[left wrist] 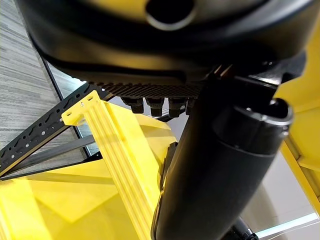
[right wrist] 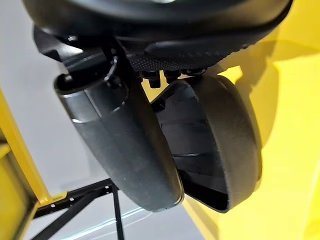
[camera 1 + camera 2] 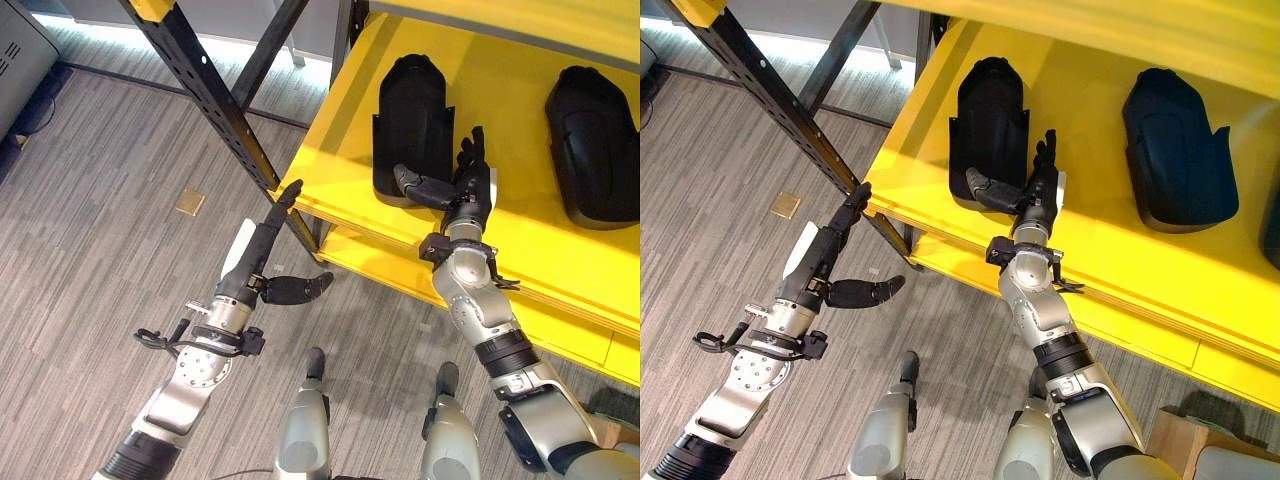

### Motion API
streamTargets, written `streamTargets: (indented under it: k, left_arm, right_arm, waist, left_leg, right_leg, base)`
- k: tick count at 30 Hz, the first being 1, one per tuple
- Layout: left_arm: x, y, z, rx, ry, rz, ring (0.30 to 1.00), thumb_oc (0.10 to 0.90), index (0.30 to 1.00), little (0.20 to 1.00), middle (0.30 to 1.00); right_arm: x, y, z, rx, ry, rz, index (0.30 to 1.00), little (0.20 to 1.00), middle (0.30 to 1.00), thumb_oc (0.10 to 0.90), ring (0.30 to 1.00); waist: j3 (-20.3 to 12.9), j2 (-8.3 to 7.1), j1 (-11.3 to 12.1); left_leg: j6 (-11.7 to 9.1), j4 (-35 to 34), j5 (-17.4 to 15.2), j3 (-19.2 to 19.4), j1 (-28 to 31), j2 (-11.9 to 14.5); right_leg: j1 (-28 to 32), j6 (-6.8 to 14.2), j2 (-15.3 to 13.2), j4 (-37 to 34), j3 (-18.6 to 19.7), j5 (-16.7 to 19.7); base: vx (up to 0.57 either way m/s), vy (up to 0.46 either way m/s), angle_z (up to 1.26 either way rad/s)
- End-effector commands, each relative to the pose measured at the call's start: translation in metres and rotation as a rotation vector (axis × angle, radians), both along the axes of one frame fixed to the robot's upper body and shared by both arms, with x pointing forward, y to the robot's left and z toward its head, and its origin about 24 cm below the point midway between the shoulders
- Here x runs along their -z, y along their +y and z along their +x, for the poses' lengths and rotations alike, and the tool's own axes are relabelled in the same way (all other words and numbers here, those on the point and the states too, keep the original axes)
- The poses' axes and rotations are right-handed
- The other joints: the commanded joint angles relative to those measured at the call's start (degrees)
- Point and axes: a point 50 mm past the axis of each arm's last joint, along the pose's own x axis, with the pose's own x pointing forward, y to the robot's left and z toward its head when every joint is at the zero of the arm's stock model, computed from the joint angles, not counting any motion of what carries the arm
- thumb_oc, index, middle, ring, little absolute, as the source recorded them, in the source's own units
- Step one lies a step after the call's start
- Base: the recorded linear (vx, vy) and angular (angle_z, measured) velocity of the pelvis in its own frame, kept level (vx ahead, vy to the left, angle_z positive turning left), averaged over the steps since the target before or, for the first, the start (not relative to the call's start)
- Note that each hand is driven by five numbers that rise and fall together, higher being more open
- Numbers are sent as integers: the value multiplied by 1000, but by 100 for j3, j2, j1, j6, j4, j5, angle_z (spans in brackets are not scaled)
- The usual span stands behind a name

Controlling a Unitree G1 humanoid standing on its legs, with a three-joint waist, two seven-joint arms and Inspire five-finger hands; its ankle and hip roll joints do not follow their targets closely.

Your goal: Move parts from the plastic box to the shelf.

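The right hand [image 3: 470,185] sits on the yellow shelf [image 3: 540,250] with fingers straight and thumb spread wide, touching the base of the black part [image 3: 412,125] just beside it. It looks like it's letting go or nudging the part square. A second black part [image 3: 592,145] rests farther off. The left hand [image 3: 262,245] hangs relaxed and empty, fingertips near the shelf's corner, probably just keeping clear.

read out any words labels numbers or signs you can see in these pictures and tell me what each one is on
None can be read.
The yellow shelf carries no print.
The two black parts lying on it show no label.
The black perforated upright has only holes, no numbers.
The small brass floor plate shows no lettering.
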Motion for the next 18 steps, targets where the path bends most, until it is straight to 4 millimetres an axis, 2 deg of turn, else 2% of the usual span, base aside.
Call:
streamTargets:
  k: [1,4,12,16,18]
  left_arm:
    - [-37,-15,-8,61,-222,-87,1000,900,1000,1000,1000]
    - [-36,-16,-8,55,-220,-88,1000,900,1000,1000,1000]
    - [-34,-15,-8,41,-221,-93,1000,900,1000,1000,1000]
    - [-34,-15,-10,43,-231,-99,1000,900,1000,1000,1000]
    - [-33,-15,-11,40,-230,-103,1000,900,1000,1000,1000]
  right_arm:
    - [-27,39,-4,-169,-123,157,1000,1000,1000,900,1000]
    - [-23,43,-5,-200,-117,212,1000,1000,1000,900,1000]
    - [-23,52,-10,-232,-162,189,1000,1000,1000,900,1000]
    - [-35,50,-16,-166,-257,200,1000,1000,1000,900,1000]
    - [-46,38,-23,-74,-346,217,1000,1000,1000,900,1000]
  waist:
    - [-402,-127,146]
    - [-418,-118,133]
    - [-437,-107,162]
    - [-459,-124,175]
    - [-483,-146,146]
  left_leg:
    - [349,-275,113,350,-5,-86]
    - [353,-307,117,368,27,-92]
    - [346,-320,118,437,51,-100]
    - [348,-347,123,476,59,-99]
    - [339,-358,120,489,67,-86]
  right_leg:
    - [426,-262,3,259,282,-703]
    - [429,-252,-23,201,286,-638]
    - [455,-230,-89,152,187,-574]
    - [477,-228,-100,92,160,-541]
    - [472,-220,-96,81,167,-523]
  base:
    - [0,0,0]
    - [0,0,0]
    - [2,4,0]
    - [0,0,0]
    - [0,0,0]
